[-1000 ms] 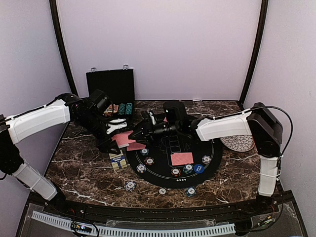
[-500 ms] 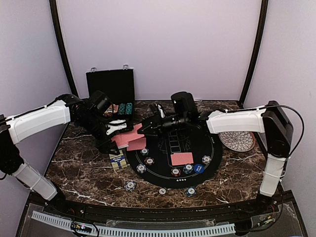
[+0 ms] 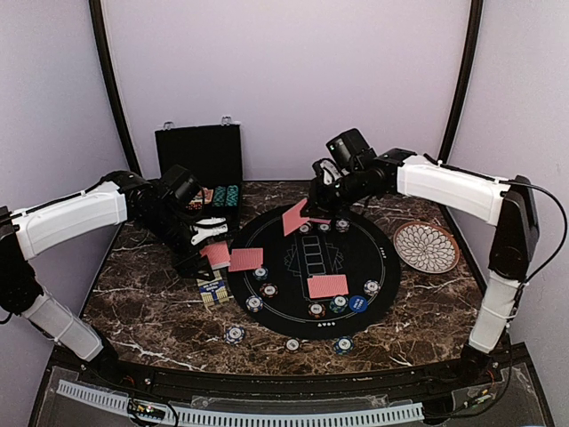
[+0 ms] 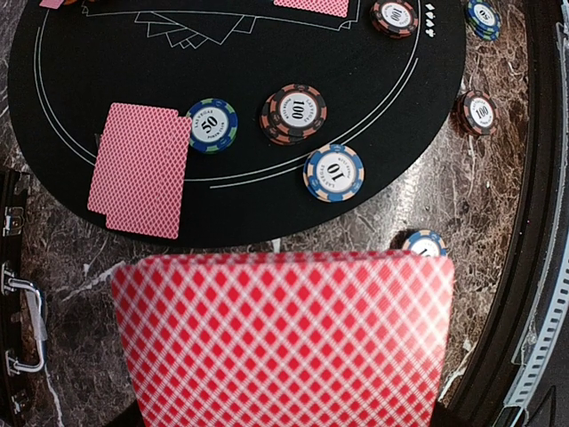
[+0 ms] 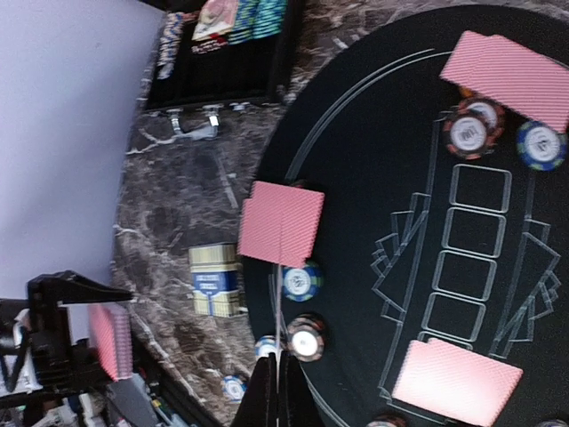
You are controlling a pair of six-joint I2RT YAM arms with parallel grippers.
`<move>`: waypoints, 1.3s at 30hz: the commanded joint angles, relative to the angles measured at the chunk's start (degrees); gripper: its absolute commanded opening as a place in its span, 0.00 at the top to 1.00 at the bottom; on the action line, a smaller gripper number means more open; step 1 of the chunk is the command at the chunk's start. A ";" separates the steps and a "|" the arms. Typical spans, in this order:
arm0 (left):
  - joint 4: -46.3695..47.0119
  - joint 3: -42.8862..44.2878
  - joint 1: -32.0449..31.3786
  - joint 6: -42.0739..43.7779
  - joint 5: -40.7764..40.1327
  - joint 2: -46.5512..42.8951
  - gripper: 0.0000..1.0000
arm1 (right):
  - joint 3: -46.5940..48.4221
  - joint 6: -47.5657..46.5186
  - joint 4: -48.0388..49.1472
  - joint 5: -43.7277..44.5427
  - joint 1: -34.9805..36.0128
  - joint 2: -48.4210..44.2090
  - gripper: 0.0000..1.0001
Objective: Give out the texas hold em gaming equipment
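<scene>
At the left edge of the table (image 3: 147,307), we see the left gripper (image 3: 206,233) pressed together on the deck of red-backed cards (image 4: 284,342), just off the black mat (image 3: 378,262). Bare marble lies open toward the near-left corner. A second ago the right gripper (image 3: 316,205) reached beside it. Now it hangs over the mat's far rim, pinching one card (image 3: 293,218), clear of the plate (image 3: 426,246) at right. Only the left wrist view lets us read the chips (image 4: 299,108): 50, 100, 10.
</scene>
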 commanded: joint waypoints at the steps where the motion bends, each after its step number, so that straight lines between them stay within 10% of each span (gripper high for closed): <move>1: 0.47 -0.54 0.09 0.62 0.53 -2.07 1.00 | 5.82 -7.60 -18.77 20.97 0.04 3.78 1.00; 19: -0.25 -0.53 0.09 0.56 0.54 -2.86 1.00 | 28.90 -3.64 -42.86 55.50 7.67 25.39 1.00; 39: -0.46 0.17 0.09 0.69 0.56 -2.42 1.00 | 44.21 -5.63 -45.65 51.88 11.89 42.92 1.00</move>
